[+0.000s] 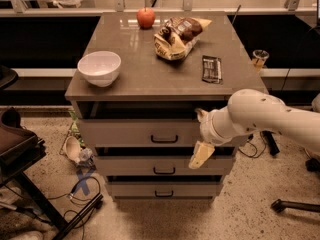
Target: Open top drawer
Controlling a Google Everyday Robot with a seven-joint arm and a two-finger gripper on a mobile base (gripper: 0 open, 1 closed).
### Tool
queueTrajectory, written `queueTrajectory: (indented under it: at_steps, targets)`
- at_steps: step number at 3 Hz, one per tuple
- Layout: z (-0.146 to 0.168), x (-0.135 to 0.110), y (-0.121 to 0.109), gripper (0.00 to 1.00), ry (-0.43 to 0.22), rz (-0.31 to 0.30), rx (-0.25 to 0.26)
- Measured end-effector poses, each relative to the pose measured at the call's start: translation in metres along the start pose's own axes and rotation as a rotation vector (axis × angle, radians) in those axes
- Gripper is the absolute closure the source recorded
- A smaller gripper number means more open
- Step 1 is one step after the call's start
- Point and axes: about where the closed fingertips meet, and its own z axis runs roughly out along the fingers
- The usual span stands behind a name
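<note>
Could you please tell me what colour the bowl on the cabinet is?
The bowl: white, camera view; open gripper sits right of the top drawer handle.

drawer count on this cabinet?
3. The top drawer sits under the tabletop, the middle drawer below it, the bottom drawer lowest. The gripper, open, is at the top drawer's front, right of its handle. None seems hidden.

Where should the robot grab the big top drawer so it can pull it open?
By the small dark wire pull at the middle of the grey-beige top drawer front. Come straight from the front, one finger above its thin level bar and one below. The white two-finger gripper hangs open just to its right in the view.
</note>
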Motion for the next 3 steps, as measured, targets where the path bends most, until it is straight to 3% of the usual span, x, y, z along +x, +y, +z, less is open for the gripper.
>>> queueTrajectory:
  at_steps: [1, 3]
  targets:
    - [0.000, -0.001, 0.001, 0.18, -0.004, 0.001, 0.000]
    - [-0.029, 0.003, 0.050, 0.65, 0.020, 0.034, -0.012]
